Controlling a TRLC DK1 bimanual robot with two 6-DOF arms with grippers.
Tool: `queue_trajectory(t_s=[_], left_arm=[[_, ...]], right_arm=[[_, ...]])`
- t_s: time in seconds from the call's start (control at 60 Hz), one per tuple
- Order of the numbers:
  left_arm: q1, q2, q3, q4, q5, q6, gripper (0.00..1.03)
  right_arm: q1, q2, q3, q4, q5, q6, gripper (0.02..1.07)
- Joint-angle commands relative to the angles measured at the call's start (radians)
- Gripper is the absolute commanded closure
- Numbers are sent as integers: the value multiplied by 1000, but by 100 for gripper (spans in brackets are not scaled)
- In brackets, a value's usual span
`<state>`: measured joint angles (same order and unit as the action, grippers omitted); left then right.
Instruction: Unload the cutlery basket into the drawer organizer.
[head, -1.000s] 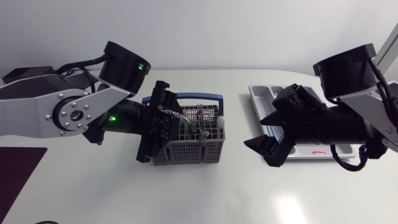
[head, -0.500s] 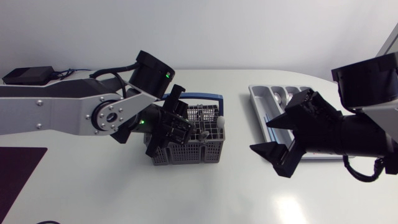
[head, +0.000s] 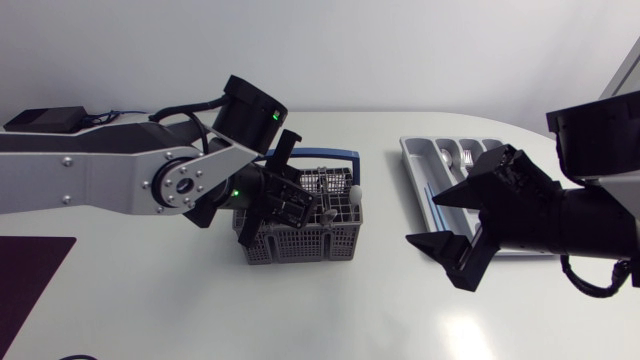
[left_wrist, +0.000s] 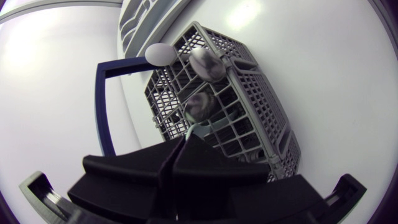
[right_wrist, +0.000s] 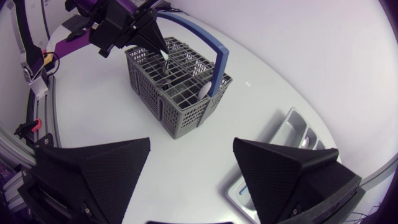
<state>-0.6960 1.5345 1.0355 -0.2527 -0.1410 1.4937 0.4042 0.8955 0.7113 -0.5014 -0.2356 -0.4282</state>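
Note:
The grey cutlery basket (head: 300, 235) with a blue handle (head: 330, 156) stands mid-table. My left gripper (head: 298, 205) reaches down into it from the left. In the left wrist view its fingers (left_wrist: 155, 171) are pressed together, shut on the pale green handle of a spoon (left_wrist: 198, 107) that stands in the basket (left_wrist: 255, 99). A second spoon (left_wrist: 208, 62) and a white-handled piece (left_wrist: 160, 53) stand farther along. The grey drawer organizer (head: 412, 152) lies to the right. My right gripper (head: 425, 218) hovers open and empty beside the organizer (right_wrist: 291, 121), facing the basket (right_wrist: 177, 84).
A dark mat (head: 25, 275) lies at the table's left front edge. A small black box (head: 45, 121) sits at the far left. Bare tabletop lies between basket and organizer and along the front.
My left arm swung right over the basket, and its fingers went from open to shut on the spoon handle. My right arm drew slightly back to the right, still open.

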Motion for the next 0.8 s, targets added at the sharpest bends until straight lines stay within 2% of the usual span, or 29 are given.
queue_trajectory(t_s=[0.0,0.383,0.783], left_arm=[[-3,7,32,-3,-16,25,90],[-10,-105,29,-3,-35,16,90],[-37,-217,46,-85,-35,34,90]], right_arm=[[-4,-9,-18,-19,-1,-21,11],[7,-38,2,-58,-2,-20,11],[22,-93,34,-112,2,-7,11]])
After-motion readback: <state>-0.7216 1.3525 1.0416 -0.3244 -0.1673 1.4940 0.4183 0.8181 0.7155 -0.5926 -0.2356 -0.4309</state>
